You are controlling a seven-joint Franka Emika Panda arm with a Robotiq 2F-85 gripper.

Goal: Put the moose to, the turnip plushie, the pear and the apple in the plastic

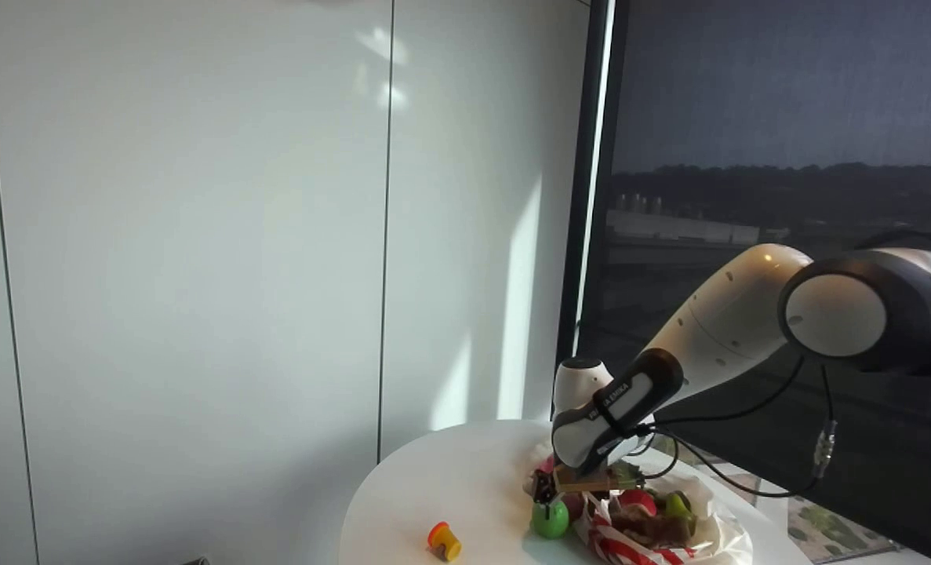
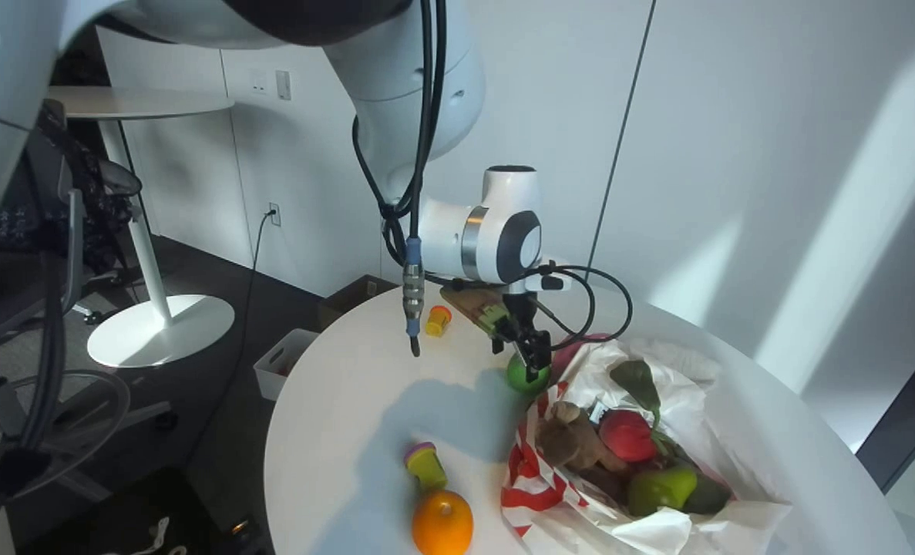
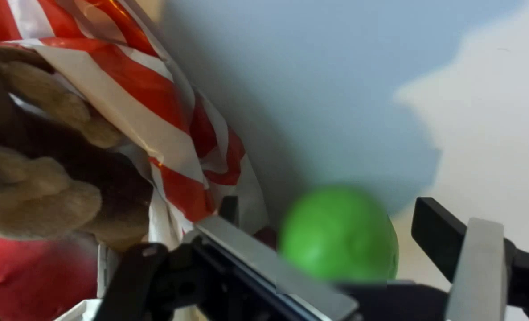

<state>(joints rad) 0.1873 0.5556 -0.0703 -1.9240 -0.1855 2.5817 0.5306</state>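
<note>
From the wrist view I have the gripper (image 3: 327,208) spread wide, its fingers (image 3: 438,240) on either side of the green apple (image 3: 340,236), with a gap showing between the apple and each fingertip, so I am not holding it. The apple rests on the white round table (image 2: 314,439), outside the striped red-and-white plastic bag (image 3: 130,80) and just beside it; I can't tell whether the two touch. In both exterior views my Panda arm (image 1: 716,322) is bent down over that spot.

The bag's mouth faces up, and inside it I make out the brown moose (image 2: 565,439), the red turnip plushie (image 2: 627,437) against it, and the green pear (image 2: 657,492), with a dark green item (image 2: 708,493) partly hidden next to the pear. A reddish object (image 2: 563,359) sits close behind the apple, too covered for me to name.

In an exterior view an orange (image 2: 442,528) sits just beside a purple-lidded tub (image 2: 428,469), and an orange-lidded yellow tub (image 2: 436,322) is well apart from them.
</note>
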